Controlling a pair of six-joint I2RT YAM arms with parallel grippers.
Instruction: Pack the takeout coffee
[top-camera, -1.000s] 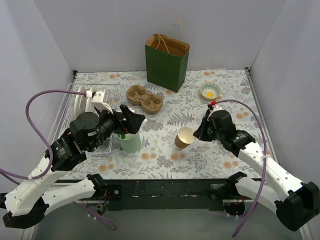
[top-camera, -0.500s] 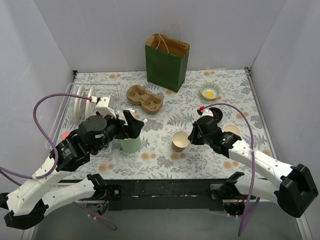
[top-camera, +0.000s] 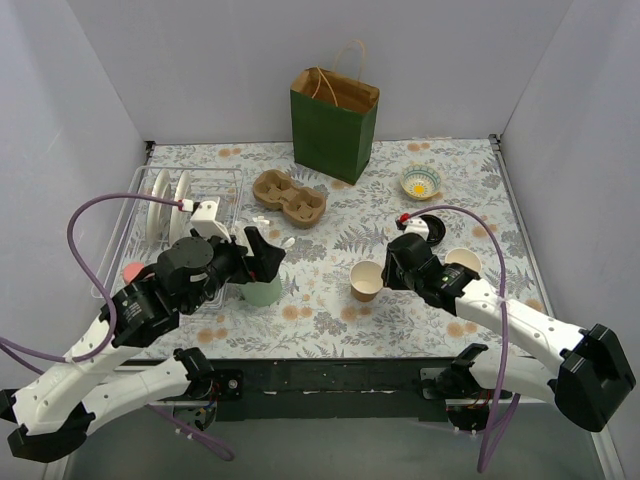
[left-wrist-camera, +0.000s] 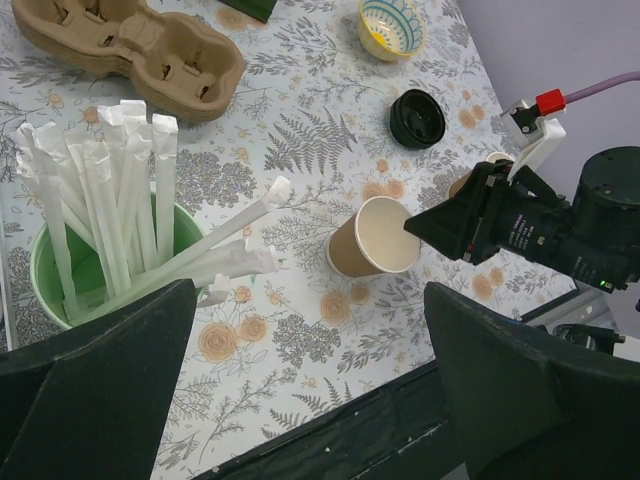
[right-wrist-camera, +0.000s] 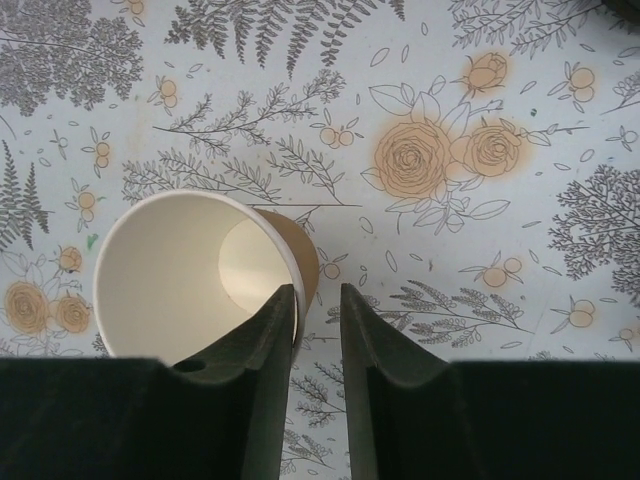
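Observation:
No cup with a lid on it shows. A black round lid (top-camera: 428, 228) lies alone on the table, also seen in the left wrist view (left-wrist-camera: 418, 117). A lidless brown paper cup (top-camera: 366, 281) with a cream inside stands upright mid-table (left-wrist-camera: 374, 238) (right-wrist-camera: 190, 275). My right gripper (top-camera: 384, 275) (right-wrist-camera: 318, 292) is at its right rim, with one finger over the inside, one outside, and a narrow gap between them. A second paper cup (top-camera: 462, 260) stands right of that arm. My left gripper (top-camera: 264, 255) (left-wrist-camera: 310, 380) is wide open and empty over the mint-green cup (top-camera: 262, 291) of white sticks.
A green paper bag (top-camera: 333, 125) stands open at the back. A cardboard cup carrier (top-camera: 290, 197) lies in front of it. A small patterned bowl (top-camera: 421, 182) is at back right. A wire rack with plates (top-camera: 165, 200) is at left.
My right gripper moved left with the lidless cup, uncovering the black lid and the second cup, then eased slightly right. My left arm drew back a little over the green cup.

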